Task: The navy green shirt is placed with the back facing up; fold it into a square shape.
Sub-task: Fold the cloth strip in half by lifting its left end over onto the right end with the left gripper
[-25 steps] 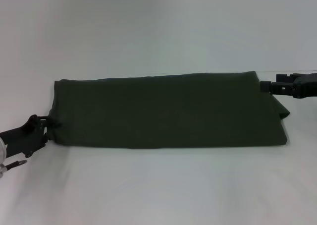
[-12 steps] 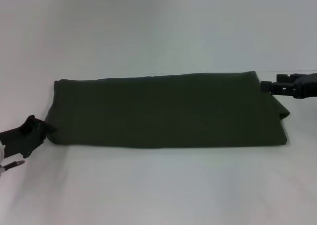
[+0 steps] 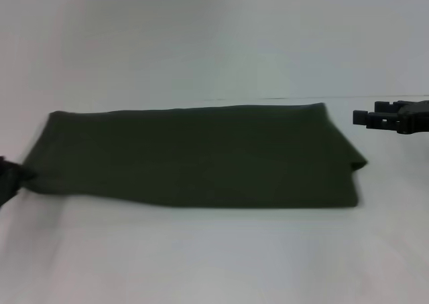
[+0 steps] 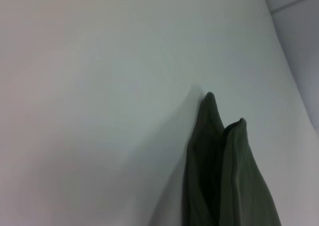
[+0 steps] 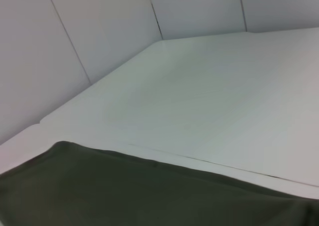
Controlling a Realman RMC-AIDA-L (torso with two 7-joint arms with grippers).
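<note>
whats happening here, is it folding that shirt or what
A two-armed robot is partway through folding the navy green shirt on a white table. The shirt already lies as a long band across the table, not yet a square. The left gripper is at the shirt's left end, mostly out of the head view, and the cloth there bunches toward it as if pinched and tugged. The right gripper hangs beside the shirt's right end, apart from the fabric.

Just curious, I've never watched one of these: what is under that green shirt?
The green shirt lies folded into a long band on the white table. Only bare tabletop shows around it. Whatever is beneath the cloth, or between its layers, is covered and cannot be seen.
</note>
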